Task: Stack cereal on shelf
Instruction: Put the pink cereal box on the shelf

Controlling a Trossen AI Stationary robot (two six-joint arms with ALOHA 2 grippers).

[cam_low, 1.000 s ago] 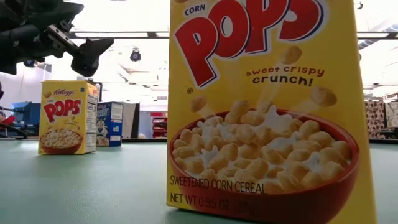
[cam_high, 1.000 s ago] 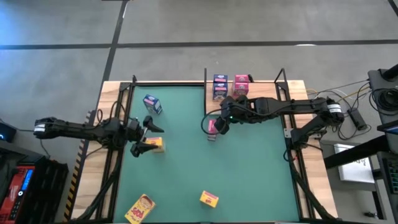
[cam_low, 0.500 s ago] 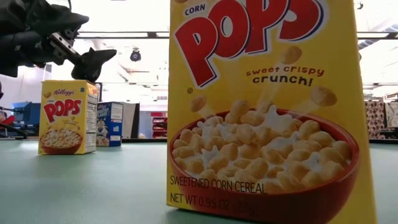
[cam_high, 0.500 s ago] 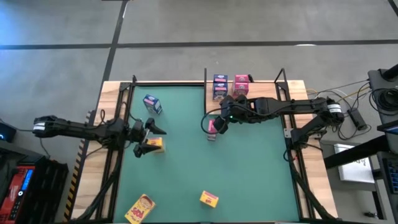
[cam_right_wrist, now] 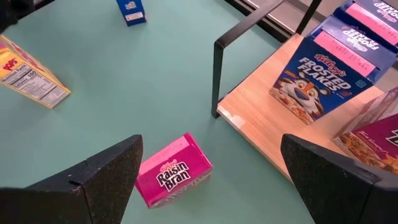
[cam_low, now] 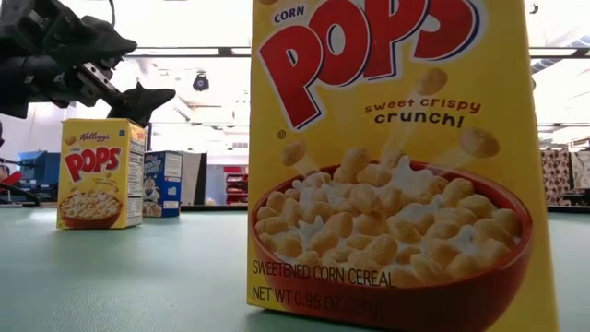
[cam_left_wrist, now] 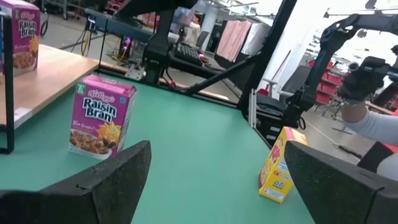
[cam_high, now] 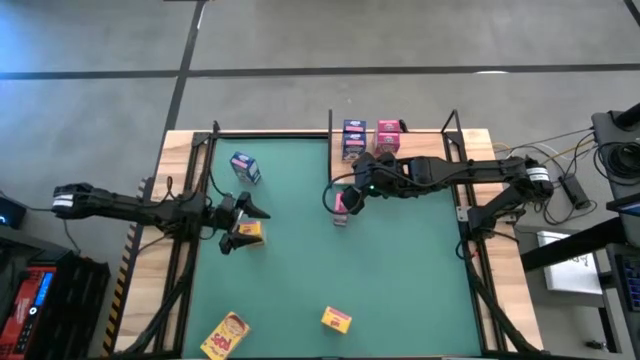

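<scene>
Corn Pops box fills the low view — top cut off, hiding the shelf.

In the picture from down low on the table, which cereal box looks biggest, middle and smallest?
1. Front Corn Pops box: biggest, but it is nearest the camera.
2. Far Corn Pops box.
3. Blue box: smallest, farthest back and partly hidden.

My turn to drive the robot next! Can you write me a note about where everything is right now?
Left gripper: fingers open, empty, above the upright Corn Pops box on the mat's left.
Right gripper: fingers open, empty, above the Raisin Bran box on the mat beside the shelf.
Done: two Frosted Flakes boxes and Raisin Bran boxes on the shelf.
Left: that Raisin Bran, the Corn Pops, a blue box at far left, two yellow boxes near the front edge.
</scene>
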